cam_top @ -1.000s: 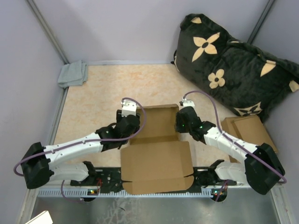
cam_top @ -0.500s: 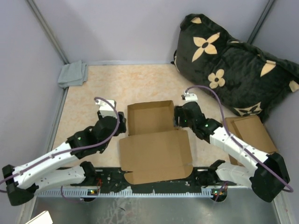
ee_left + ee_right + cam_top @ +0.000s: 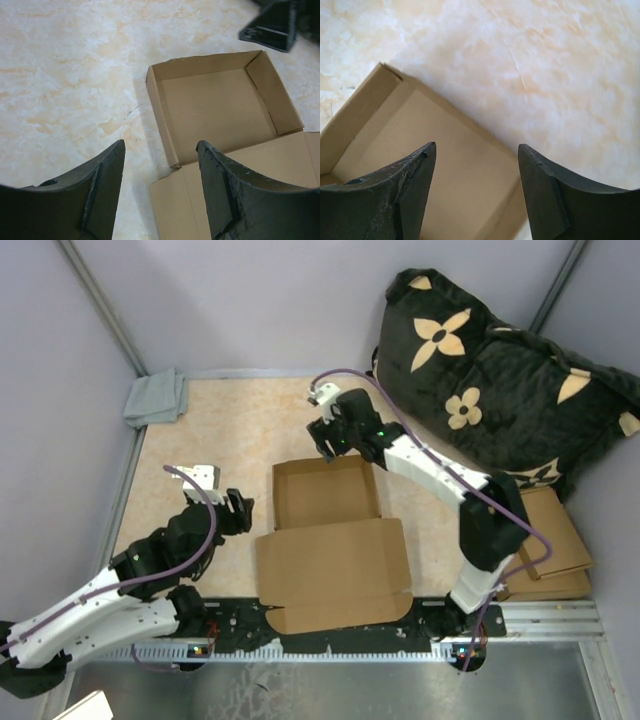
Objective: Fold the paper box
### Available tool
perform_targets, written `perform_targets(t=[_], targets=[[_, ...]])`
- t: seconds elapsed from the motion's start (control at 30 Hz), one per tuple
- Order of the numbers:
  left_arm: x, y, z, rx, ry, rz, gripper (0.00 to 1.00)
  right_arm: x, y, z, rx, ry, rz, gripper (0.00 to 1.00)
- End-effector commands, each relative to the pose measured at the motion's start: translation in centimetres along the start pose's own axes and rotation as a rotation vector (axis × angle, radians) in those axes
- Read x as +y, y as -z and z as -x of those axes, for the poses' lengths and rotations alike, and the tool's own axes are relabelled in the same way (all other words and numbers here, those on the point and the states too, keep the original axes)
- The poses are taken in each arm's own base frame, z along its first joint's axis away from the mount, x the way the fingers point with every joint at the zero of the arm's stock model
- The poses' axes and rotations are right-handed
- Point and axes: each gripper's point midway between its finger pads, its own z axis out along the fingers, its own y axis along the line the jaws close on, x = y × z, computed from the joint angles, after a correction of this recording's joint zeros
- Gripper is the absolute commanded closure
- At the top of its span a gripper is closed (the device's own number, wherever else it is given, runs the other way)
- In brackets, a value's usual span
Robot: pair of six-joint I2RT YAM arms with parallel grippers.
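Observation:
The paper box (image 3: 327, 493) is plain brown cardboard with its walls folded up into a shallow tray, and its wide lid flap (image 3: 333, 573) lies flat toward the arms. My left gripper (image 3: 240, 510) is open and empty, left of the box; its view shows the tray (image 3: 220, 107) ahead and to the right. My right gripper (image 3: 322, 440) is open and empty, hovering just beyond the box's far wall; its view looks down on the far wall and inside of the box (image 3: 435, 165).
A stack of flat brown cardboard pieces (image 3: 545, 540) lies at the right edge. A black cushion with tan flowers (image 3: 500, 370) fills the back right corner. A grey cloth (image 3: 157, 398) lies at the back left. Grey walls enclose the marbled table (image 3: 230, 430).
My right gripper let go of the box side. My left arm drew back to the left. My right arm swung up and over to the far side of the box.

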Motion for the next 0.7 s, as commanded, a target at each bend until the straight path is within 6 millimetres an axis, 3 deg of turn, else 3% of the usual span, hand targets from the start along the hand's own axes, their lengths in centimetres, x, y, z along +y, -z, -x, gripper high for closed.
perform_targets(t=[0.0, 0.17, 0.3, 0.67], targets=[[-0.2, -0.1, -0.8, 0.028, -0.02, -0.011, 0.34, 1.7, -4.1, 2.7, -0.02, 0.149, 0.144, 0.34], [-0.2, -0.1, -1.3, 0.048, -0.027, -0.006, 0.35, 2.9, -7.5, 1.7, 0.016, 0.19, 0.22, 0.35], [-0.1, -0.1, -1.1, 0.04, -0.02, -0.005, 0.35, 4.2, -8.5, 0.4, 0.057, 0.228, 0.265, 0.35], [0.3, 0.1, -1.1, 0.034, -0.004, 0.005, 0.35, 5.4, -11.5, -1.6, 0.122, 0.227, 0.268, 0.33]])
